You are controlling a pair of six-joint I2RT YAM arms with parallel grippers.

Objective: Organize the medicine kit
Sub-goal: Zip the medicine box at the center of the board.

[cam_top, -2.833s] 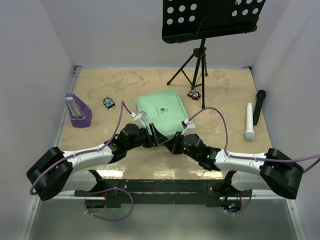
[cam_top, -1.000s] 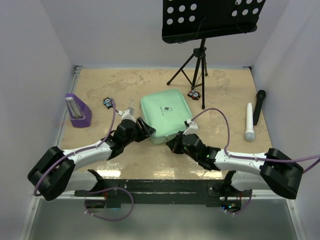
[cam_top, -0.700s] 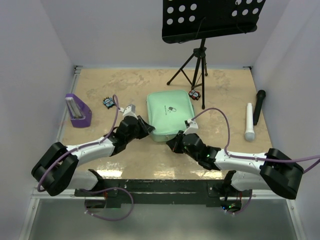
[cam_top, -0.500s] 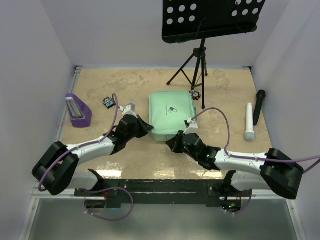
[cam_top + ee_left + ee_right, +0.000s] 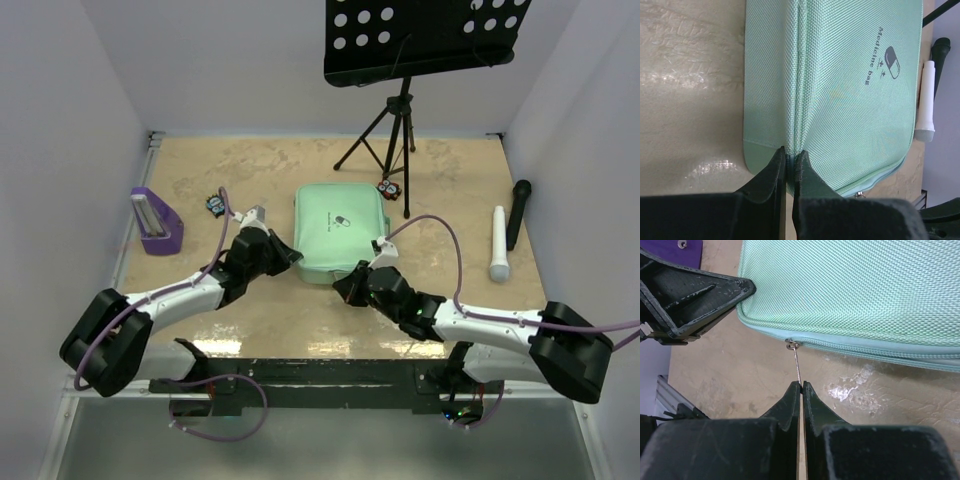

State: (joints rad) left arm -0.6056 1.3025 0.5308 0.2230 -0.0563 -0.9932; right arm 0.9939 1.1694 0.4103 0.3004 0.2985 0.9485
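The mint-green medicine kit (image 5: 340,228) lies closed and flat on the table, its pill logo facing up. My left gripper (image 5: 292,258) is shut on the kit's side seam at its near left corner, seen close in the left wrist view (image 5: 790,154), where the kit (image 5: 840,80) fills the frame. My right gripper (image 5: 347,284) is shut on the thin metal zipper pull (image 5: 797,367), which hangs from the zipper along the kit's near edge (image 5: 855,295). The left gripper's fingers (image 5: 695,295) show at upper left of the right wrist view.
A purple stand (image 5: 156,220) sits at the left. Two small dark items (image 5: 217,205) (image 5: 389,189) lie near the kit. A black music stand tripod (image 5: 395,130) rises behind it. A white microphone (image 5: 498,243) and a black one (image 5: 518,210) lie at the right.
The kit has slid and turned to the right, from lying askew to nearly square. My left gripper moved back and left, and closed on the kit's corner. The right gripper kept its place at the near edge.
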